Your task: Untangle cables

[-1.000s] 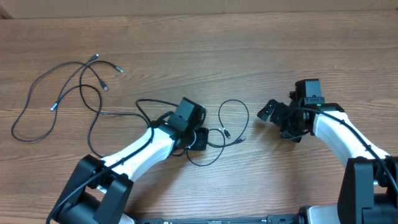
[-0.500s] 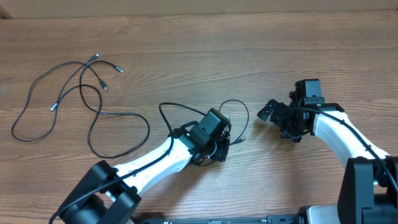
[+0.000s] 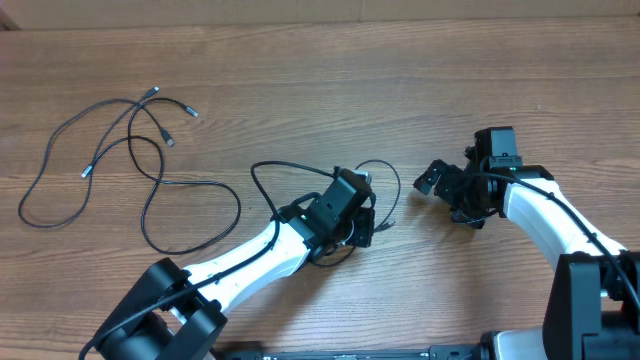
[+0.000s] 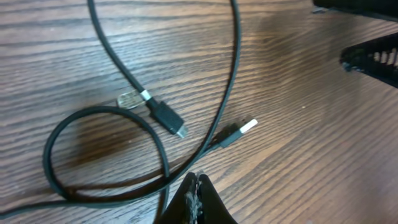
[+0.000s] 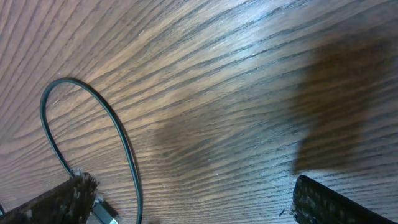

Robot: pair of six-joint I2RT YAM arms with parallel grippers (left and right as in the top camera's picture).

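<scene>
Robotics lab bench, likely: white left arm (image 3: 250,250), right arm (image 3: 548,215) at wood-grain table (image 3: 330,90) (beige strip (image 3: 300,8) beyond).

overhead: high above, straight down, whole surface (image 3: 300,60).
left wrist: close, low, facing the cable (image 4: 238,62) mid-surface.
right wrist: close, slanting down.
shared: that cable (image 3: 376,162) (image 5: 126,140), all three.

Left end effector (image 3: 366,226) pinched closed, arm extended; right end effector (image 3: 441,197) spread wide.

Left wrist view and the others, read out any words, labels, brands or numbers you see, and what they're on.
None can be read in any view.
Small grey tab beside the plug of one of the cables: too blurred to show any print.
</scene>
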